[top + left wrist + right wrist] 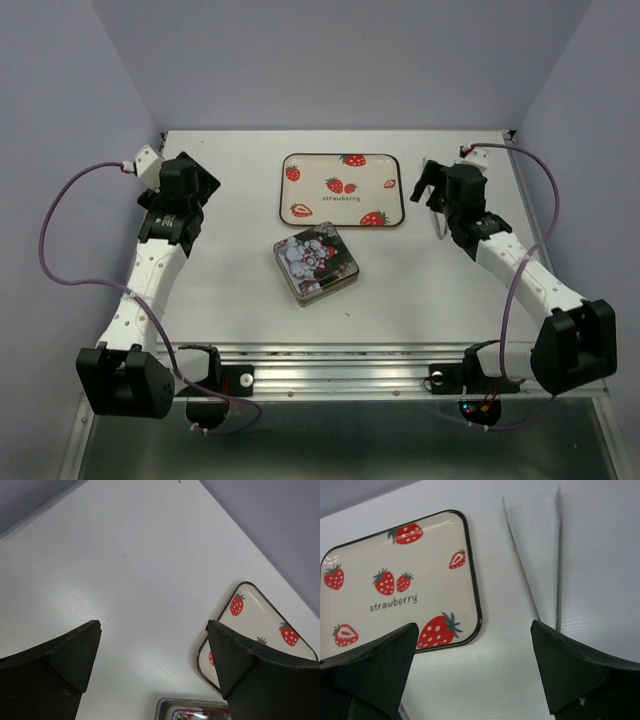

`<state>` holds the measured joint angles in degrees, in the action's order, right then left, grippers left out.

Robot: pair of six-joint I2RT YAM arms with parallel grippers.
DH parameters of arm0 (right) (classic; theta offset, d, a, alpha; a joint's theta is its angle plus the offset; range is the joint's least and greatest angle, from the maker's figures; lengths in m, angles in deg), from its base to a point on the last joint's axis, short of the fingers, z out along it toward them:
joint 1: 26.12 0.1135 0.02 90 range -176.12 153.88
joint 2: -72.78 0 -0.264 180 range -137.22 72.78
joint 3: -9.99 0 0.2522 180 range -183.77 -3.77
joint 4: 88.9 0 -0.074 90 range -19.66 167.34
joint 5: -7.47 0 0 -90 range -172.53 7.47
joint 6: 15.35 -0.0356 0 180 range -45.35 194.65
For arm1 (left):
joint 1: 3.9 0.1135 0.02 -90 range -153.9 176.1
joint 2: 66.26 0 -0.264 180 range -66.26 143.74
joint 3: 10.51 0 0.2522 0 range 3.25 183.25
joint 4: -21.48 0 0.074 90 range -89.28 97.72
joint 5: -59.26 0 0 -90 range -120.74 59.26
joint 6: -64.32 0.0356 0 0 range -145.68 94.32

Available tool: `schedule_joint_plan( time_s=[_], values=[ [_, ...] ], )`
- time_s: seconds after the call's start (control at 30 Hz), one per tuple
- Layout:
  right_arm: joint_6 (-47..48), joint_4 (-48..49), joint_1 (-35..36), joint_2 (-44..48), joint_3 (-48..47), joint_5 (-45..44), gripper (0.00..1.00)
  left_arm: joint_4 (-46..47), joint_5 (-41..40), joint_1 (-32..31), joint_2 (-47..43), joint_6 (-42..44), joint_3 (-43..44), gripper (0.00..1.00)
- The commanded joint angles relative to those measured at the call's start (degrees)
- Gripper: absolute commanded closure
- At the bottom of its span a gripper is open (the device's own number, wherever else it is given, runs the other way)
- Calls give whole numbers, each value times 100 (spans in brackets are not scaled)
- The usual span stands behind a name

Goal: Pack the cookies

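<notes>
No cookies show in any view. A square tin (315, 262) with a flowered lid on it sits at the table's middle; its edge shows in the left wrist view (192, 710). A cream strawberry-print tray (343, 189) lies behind it with nothing on it, and also shows in the left wrist view (260, 622) and the right wrist view (395, 580). My left gripper (200, 182) (153, 625) is open and empty over bare table, left of the tray. My right gripper (426, 185) (475, 625) is open and empty, just right of the tray.
Thin metal tongs (440, 225) lie on the table under the right arm, right of the tray, and show in the right wrist view (559, 555). Grey walls close in the table at the back and sides.
</notes>
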<state>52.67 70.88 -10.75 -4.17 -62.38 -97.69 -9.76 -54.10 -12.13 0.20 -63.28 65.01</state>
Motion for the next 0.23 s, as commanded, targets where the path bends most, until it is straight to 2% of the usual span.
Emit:
schedule_joint_plan(
  time_s=[0.0, 0.2],
  values=[
    [-254, 758, 62, 687, 743, -1726, 0, 200, -363, 418, -273, -10, -84, 1],
    [-193, 997, 62, 1410, 1273, -2079, 0, 701, -459, 524, -589, 148, -304, 1]
  ],
)
